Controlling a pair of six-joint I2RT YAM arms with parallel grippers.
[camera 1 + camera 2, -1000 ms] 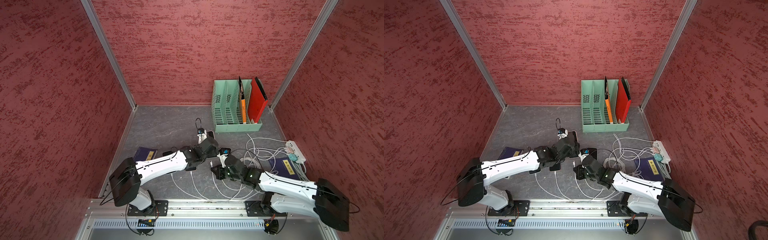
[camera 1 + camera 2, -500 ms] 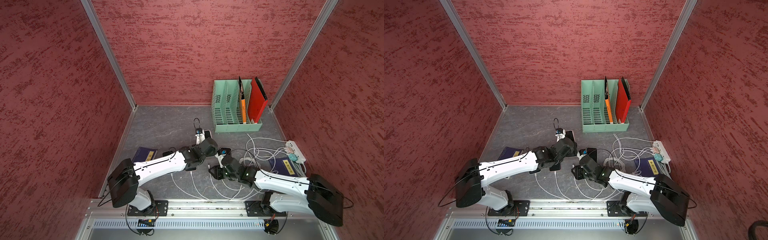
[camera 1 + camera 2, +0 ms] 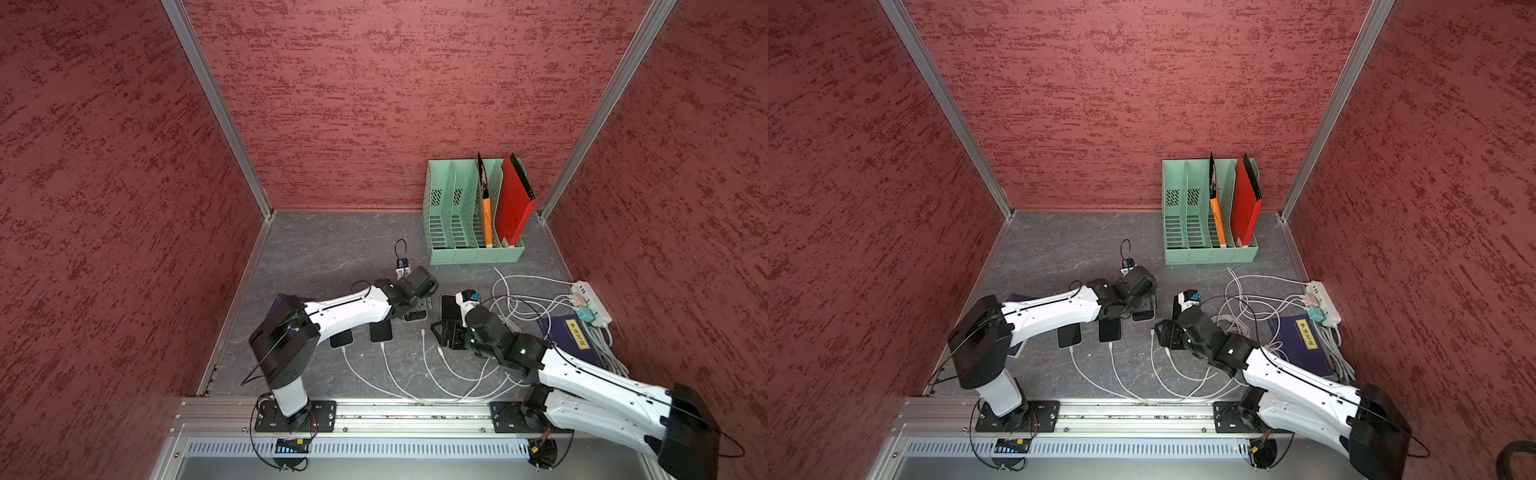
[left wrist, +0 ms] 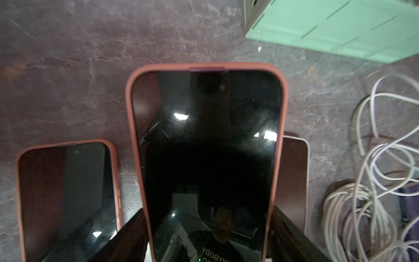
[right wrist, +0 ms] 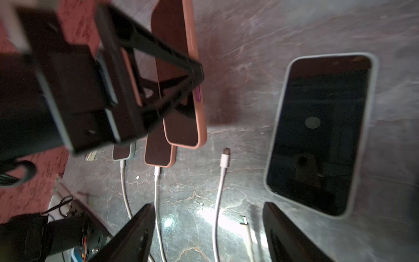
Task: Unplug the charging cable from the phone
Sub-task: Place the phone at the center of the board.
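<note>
Pink-cased phone (image 4: 206, 147) held up just in front of the green file rack (image 3: 473, 253), its cable (image 5: 217, 204) unplugged.
Left gripper (image 4: 207, 217) clamps the phone's long edges; right gripper (image 5: 208, 205) hangs empty, jaws apart. The phone is likely stiff, its glass slick; the limp cable is best pinched at its hard plug (image 5: 226, 156).

Twin high overviews; both wrist views close on phone (image 4: 205, 158)

Salmon-cased phone (image 4: 206, 147); white cable (image 5: 221, 192); mint rack (image 3: 440, 232); red folder (image 3: 513, 203).

Left arm (image 3: 345, 311) stretched low, left tool (image 4: 207, 215) clamped on phone (image 4: 204, 147), right arm (image 3: 582, 374) low, right tool (image 5: 208, 205) spread wide
</note>
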